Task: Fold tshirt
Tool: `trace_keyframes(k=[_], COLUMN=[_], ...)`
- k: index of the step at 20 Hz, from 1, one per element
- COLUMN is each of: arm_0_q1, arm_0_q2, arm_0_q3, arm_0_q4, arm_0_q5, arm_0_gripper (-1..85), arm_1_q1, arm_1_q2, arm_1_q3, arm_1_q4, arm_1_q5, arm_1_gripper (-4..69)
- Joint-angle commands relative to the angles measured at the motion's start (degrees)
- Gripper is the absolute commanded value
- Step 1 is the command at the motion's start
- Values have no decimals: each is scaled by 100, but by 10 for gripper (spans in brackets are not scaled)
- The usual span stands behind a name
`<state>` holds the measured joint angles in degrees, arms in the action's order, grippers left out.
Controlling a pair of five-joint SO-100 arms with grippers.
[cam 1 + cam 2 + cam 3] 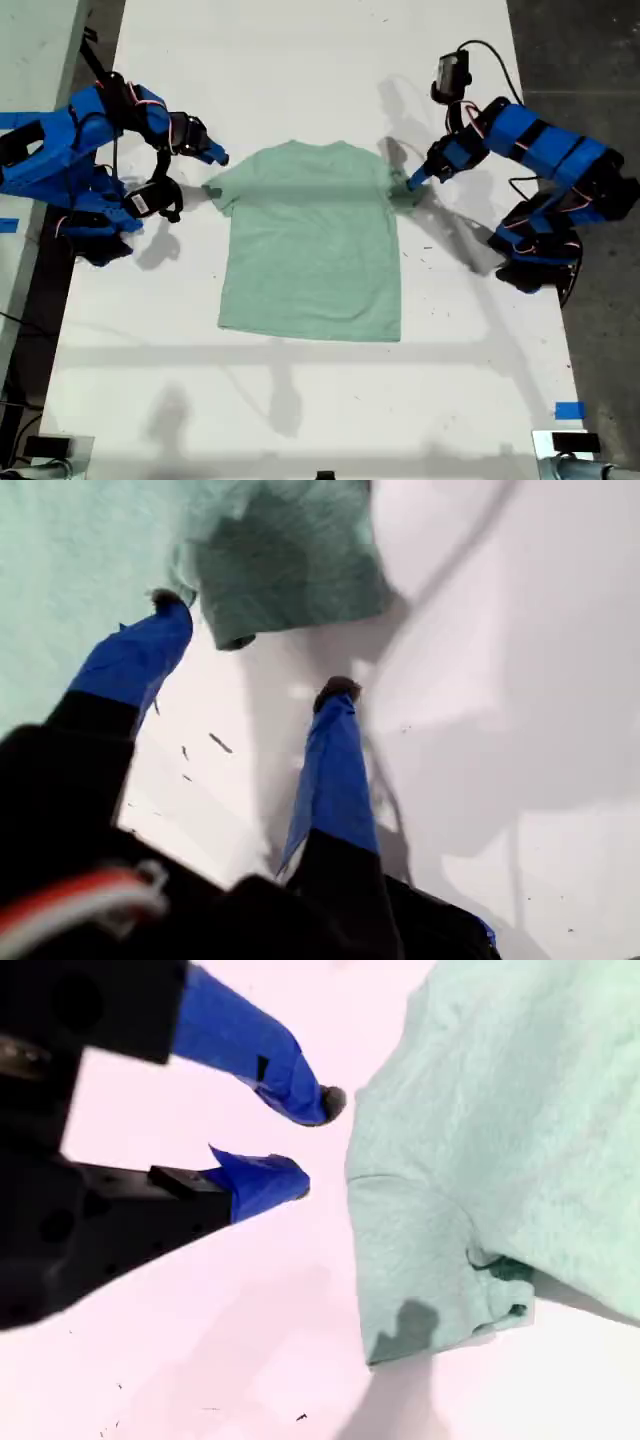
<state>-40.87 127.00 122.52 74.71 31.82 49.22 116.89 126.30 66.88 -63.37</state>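
Exterior view shows the tshirt lying flat mid-counter, collar toward the far edge. My first pincer sits at the sleeve on the exterior view's right, jaws apart, one tip touching the cloth. My second pincer hangs just beside the opposite sleeve, jaws apart, holding nothing.

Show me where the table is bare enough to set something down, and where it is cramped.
The table lies bare in a wide strip between the tshirt hem and the exterior view's bottom edge, and in another beyond the collar. It is crowded at both sleeves: my first gripper sits open at the sleeve on that view's right, my second gripper open beside the other sleeve.
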Motion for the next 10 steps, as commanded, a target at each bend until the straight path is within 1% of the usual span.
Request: trace_keyframes(k=[1,3,6,8,10], arm_0_q1=[-149,-149,-176,-176,-185], arm_0_q2=[-53,-141,-202,-202,-202], arm_0_q3=[299,431,439,422,422], arm_0_q4=[-510,-694,-738,-729,-729], arm_0_q5=[53,53,53,53,53], arm_0_gripper=[95,101,106,111,112], arm_1_q1=[264,378,475,448,360], arm_1_q2=[-343,-870,-1986,-2707,-3155], arm_1_q3=[18,0,-413,-1011,-1424], arm_1_q4=[-694,-1143,-1512,-1187,-1037], arm_1_q5=[-316,-448,-615,-677,-712], arm_1_gripper=[291,294,303,299,301])
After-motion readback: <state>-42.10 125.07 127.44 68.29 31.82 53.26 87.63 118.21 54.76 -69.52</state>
